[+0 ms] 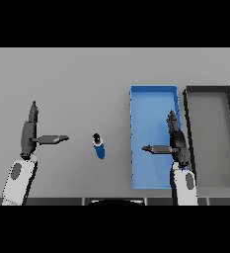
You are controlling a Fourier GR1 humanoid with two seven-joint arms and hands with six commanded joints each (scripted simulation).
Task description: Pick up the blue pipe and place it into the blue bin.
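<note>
Right hand [176,141] over blue bin [147,99] (black bin [208,90] beside)

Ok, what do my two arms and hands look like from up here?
Both match: the left hand and right hand are dark grey, with slim pointed fingers and a thumb. Each forearm is white, bearing a grey oval patch near the wrist.

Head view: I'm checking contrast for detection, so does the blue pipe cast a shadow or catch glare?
Head view: even, flat lighting; the short blue pipe with a dark cap shows no clear shadow on the grey table and no glare; its edges look soft.
</note>
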